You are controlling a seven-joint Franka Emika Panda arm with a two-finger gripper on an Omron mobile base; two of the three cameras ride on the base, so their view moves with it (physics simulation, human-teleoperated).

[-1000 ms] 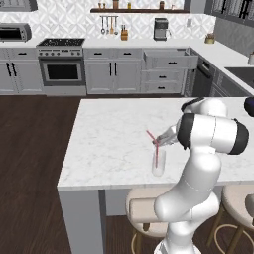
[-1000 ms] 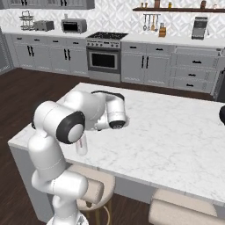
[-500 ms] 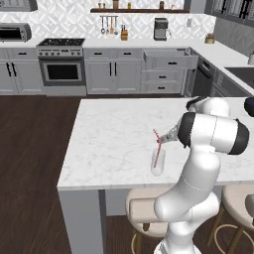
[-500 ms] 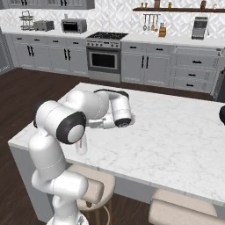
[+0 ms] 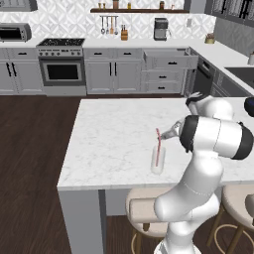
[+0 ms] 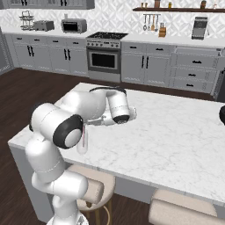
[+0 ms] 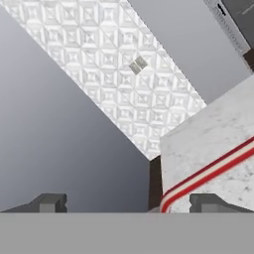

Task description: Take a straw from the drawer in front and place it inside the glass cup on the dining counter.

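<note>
Having sprung wide open, the pincer (image 7: 126,203) grips nothing; below it the straw (image 5: 158,148) stands in the glass cup (image 5: 158,159), so placement looks done.

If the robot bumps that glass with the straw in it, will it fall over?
Probably. The glass cup looks tall and narrow, so it may tip. It stands near the dining counter edge and could break. The straw leans out and looks light.

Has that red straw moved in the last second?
Yes. The straw now stands in the glass on the counter, more upright than before; the open gripper has let go.
</note>
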